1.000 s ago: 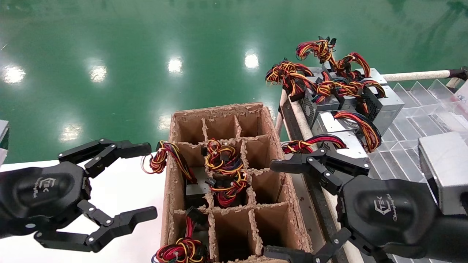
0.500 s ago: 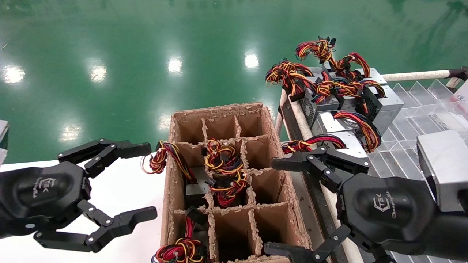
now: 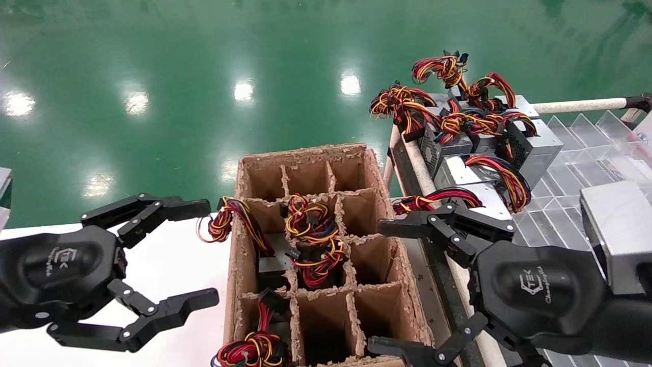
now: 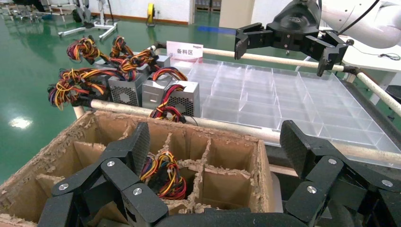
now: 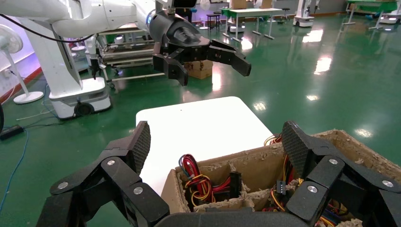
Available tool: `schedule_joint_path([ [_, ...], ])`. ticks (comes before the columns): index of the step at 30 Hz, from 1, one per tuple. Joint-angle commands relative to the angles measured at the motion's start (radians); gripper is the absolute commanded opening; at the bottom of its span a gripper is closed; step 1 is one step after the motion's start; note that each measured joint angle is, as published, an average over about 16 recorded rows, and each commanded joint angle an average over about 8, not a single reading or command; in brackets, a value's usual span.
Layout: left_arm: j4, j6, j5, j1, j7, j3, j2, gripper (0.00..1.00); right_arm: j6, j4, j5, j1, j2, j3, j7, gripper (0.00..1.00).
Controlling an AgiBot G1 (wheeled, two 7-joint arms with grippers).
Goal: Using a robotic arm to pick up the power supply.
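From my station the scene is brightly and evenly lit from overhead, and the glossy green floor [image 3: 204,76] throws back a scatter of round white glare spots from the ceiling lamps. The white table [image 3: 173,270] is nearly washed out, while the deeper cells of the divided cardboard box [image 3: 310,244] fall into shadow. Both wrist views stay sharp in the distance.

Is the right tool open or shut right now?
Open. The right tool has its two fingers spread wide beside the cardboard box, with nothing between them, in the head view and its own wrist view.
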Motion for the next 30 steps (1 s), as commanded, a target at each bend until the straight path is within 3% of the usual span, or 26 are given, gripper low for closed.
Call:
schedule_joint_path([
  [1,0.000,0.000,0.000,0.000,0.000,0.000,0.000,1.00,0.000,0.000,0.000,0.000,0.000,0.000,0.000,1.00],
  [30,0.000,0.000,0.000,0.000,0.000,0.000,0.000,1.00,0.000,-0.001,-0.001,0.001,0.000,0.000,-0.001,1.00],
])
